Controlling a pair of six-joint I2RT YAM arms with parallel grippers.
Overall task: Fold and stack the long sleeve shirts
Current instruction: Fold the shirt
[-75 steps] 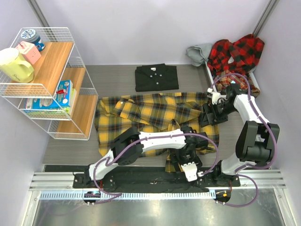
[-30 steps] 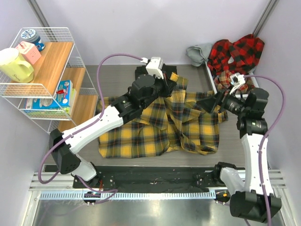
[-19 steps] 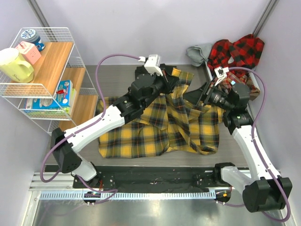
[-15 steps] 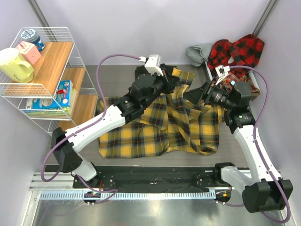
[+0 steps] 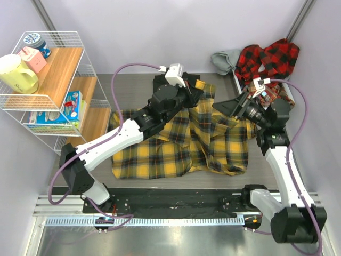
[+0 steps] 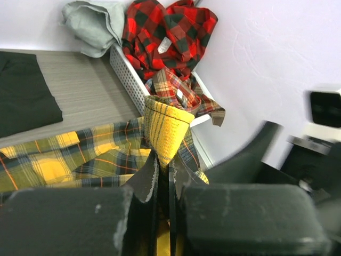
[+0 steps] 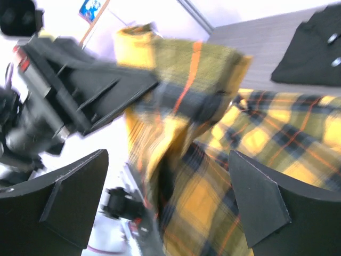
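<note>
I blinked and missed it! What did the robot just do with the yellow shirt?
The left jaws, shut on the yellow plaid shirt, swung from the near edge to the back, lifting a fold toward the black shirt. The right jaws, open, moved back toward that fold. The red plaid shirts and shelf stayed put.

Nothing legible; print on the blue box (image 5: 73, 104) is too small

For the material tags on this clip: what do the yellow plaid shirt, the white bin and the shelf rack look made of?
The yellow plaid shirt: soft woven cloth, matte, probably cotton flannel; it drapes and creases. The white bin: perforated wall, plastic or coated metal. The shelf rack: white wire frame, likely coated metal, with wood-grain boards, possibly laminate.
</note>
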